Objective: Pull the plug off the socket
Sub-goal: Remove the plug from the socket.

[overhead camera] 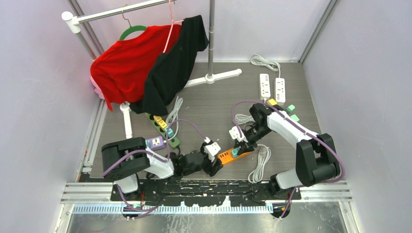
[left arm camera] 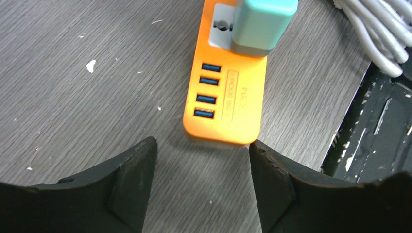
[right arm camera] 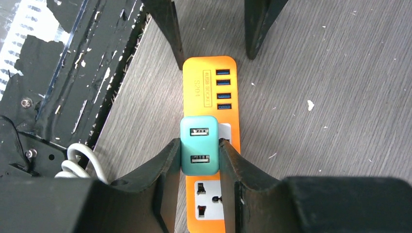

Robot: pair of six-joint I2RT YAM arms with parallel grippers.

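An orange power strip (right arm camera: 213,92) with four blue USB ports lies on the grey wood floor; it also shows in the top view (overhead camera: 228,156) and the left wrist view (left arm camera: 228,102). A teal plug (right arm camera: 198,144) with two USB ports sits in its white socket, seen also in the left wrist view (left arm camera: 260,24). My right gripper (right arm camera: 199,145) is shut on the teal plug, one finger on each side. My left gripper (left arm camera: 203,148) is open and empty, its fingers just short of the strip's USB end, the right fingertip (left arm camera: 265,160) close to its corner.
A white coiled cable (overhead camera: 260,165) lies right of the strip. The black base plate (left arm camera: 374,121) edges the floor nearby. A green strip with plugs (overhead camera: 163,127), two white strips (overhead camera: 272,87), and a clothes rack with red and black shirts (overhead camera: 145,68) stand farther back.
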